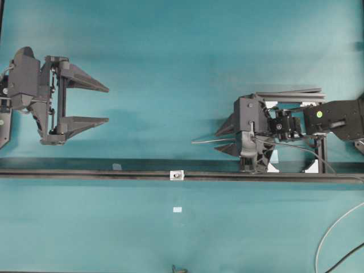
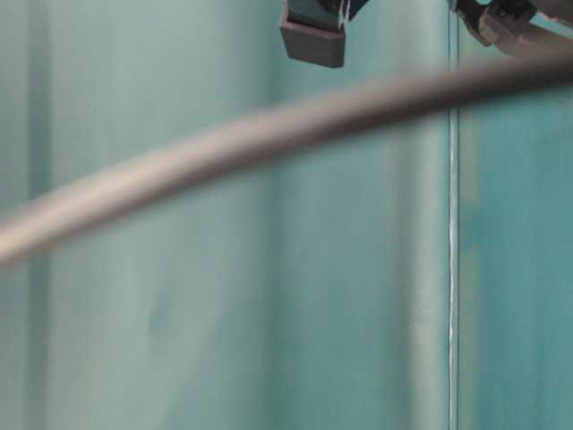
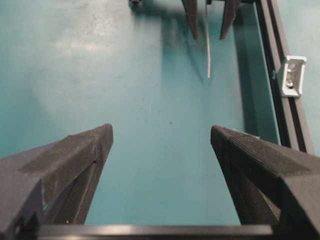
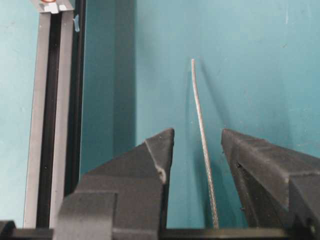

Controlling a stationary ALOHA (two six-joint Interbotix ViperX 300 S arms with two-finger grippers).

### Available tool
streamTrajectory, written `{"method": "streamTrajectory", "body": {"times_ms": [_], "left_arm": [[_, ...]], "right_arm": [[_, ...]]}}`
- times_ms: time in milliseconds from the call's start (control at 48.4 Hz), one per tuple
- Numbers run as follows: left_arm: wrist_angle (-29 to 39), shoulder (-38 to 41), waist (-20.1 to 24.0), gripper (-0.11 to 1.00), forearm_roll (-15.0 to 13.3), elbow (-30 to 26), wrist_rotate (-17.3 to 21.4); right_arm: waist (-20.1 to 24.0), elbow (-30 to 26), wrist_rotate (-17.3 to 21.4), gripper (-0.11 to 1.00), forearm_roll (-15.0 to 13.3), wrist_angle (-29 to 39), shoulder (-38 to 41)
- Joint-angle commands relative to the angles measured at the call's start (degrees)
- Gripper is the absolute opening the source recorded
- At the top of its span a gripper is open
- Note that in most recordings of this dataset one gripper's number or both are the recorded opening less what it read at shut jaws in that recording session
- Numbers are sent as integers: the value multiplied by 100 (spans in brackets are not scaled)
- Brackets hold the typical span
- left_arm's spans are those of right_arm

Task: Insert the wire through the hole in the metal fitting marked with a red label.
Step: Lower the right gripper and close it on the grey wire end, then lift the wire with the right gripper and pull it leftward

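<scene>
Two arms work over a teal worktop (image 1: 170, 51), one at its left edge and one toward its right edge. Largest on it is a black rail (image 1: 114, 173) that runs from the left edge to the right edge, nearer the front edge than the back. The left gripper (image 1: 108, 103) hangs near the left edge, behind the rail, with its jaws spread wide and nothing between them. The right gripper (image 1: 219, 139) sits just behind the rail toward the right edge, pointing left; its jaws are partly apart, and in the right wrist view the wire (image 4: 202, 145) runs up the gap between the fingers (image 4: 150, 160) with space on both sides, so no grip shows. The wire's free end reaches left past the fingertips, apart from the rail. A white cable (image 1: 335, 227) and a black cable (image 1: 347, 259) curve in at the front right corner. The fitting (image 1: 177, 175) sits on the rail near its middle, left of the wire's tip and well apart from it; its hole (image 3: 289, 83) shows as a small dark spot in the left wrist view. A pale scrap (image 1: 177, 210) lies in front of the rail below the fitting.
</scene>
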Motion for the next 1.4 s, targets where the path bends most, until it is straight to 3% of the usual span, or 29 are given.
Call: {"method": "streamTrajectory", "body": {"times_ms": [0,558,620,764,847,1384], "left_arm": [[-26,-26,18,56,9,-88,0],[-26,-26,26,56,9,-62,-35],[-26,-26,26,56,9,-62,-26],[-26,-26,26,55,9,-53,-26],[-26,-26,26,56,9,-62,-26],[-26,-35,35,56,9,-79,-18]], "right_arm": [[-18,-35,18,47,9,0,-62],[-35,-53,9,43,18,-290,53],[-26,-70,0,37,18,-290,62],[-53,-70,-53,7,-9,-316,62],[-53,-44,-53,-1,-18,-369,53],[-123,79,-211,-1,-26,-413,-448]]}}
